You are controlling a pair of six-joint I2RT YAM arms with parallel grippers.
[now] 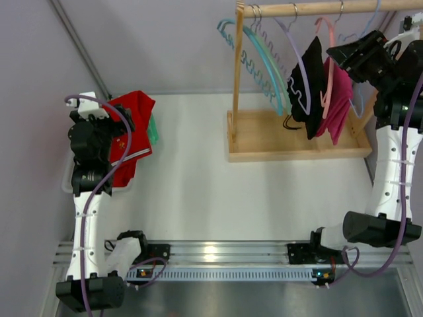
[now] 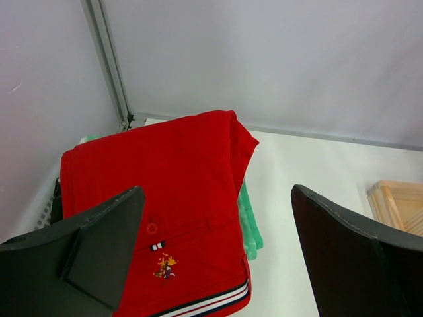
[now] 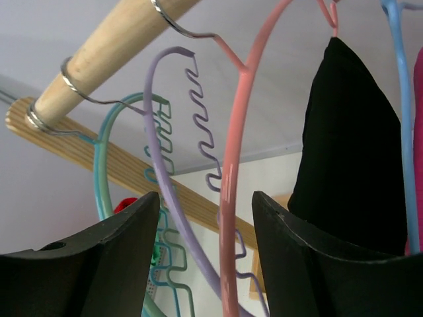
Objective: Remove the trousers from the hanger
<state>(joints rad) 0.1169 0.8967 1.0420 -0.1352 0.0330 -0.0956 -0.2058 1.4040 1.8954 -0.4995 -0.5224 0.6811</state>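
A wooden rack stands at the back right. On its rod a black garment hangs on a pink hanger, and a magenta garment hangs beside it. My right gripper is open, high at the rack beside these garments. In the right wrist view its jaws stand either side of the pink hanger's arm without touching it, with the purple hanger behind and the black garment to the right. My left gripper is open and empty over a red garment.
The red garment lies over a green cloth in a white basket at the left wall. Empty teal hangers hang at the rod's left, and a blue hanger hangs past the black garment. Grey walls enclose the back and sides.
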